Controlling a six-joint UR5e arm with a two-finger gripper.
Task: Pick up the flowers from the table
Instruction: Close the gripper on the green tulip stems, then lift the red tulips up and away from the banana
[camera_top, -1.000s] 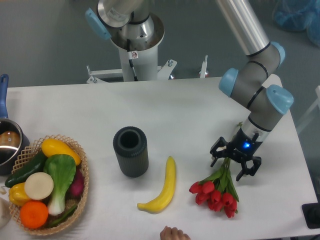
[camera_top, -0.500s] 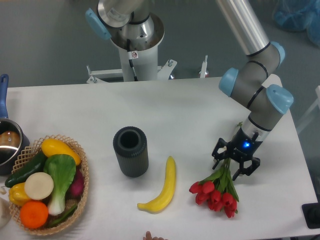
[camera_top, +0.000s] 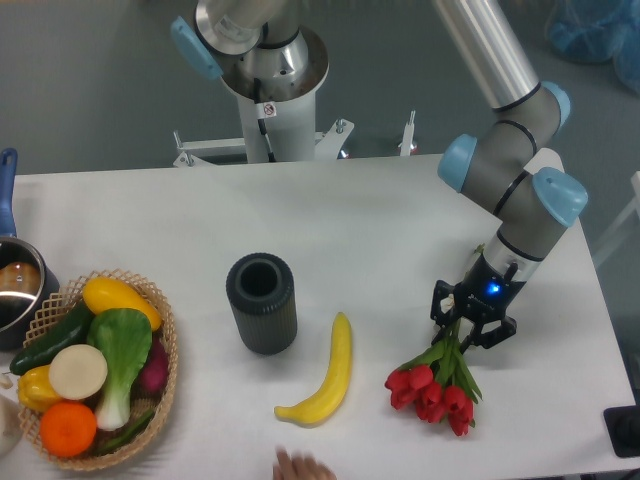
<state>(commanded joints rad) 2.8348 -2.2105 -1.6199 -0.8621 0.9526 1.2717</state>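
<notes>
The flowers (camera_top: 432, 388), a small bunch of red tulips with green stems, lie at the front right of the white table (camera_top: 380, 220), blooms toward the front edge. My gripper (camera_top: 472, 325) stands over the stem end, its black fingers closed in on the green stems. The blooms still seem to rest on the tabletop. The upper end of the stems is hidden under the gripper.
A yellow banana (camera_top: 324, 376) lies left of the flowers. A dark ribbed cylinder cup (camera_top: 261, 302) stands mid-table. A wicker basket (camera_top: 165, 330) of vegetables and a pot (camera_top: 15, 290) sit at the left. Part of a hand (camera_top: 300, 467) shows at the front edge.
The gripper's fingers have closed from wide apart onto the stems. The tulip bunch shifted slightly right. The hand at the front edge moved left.
</notes>
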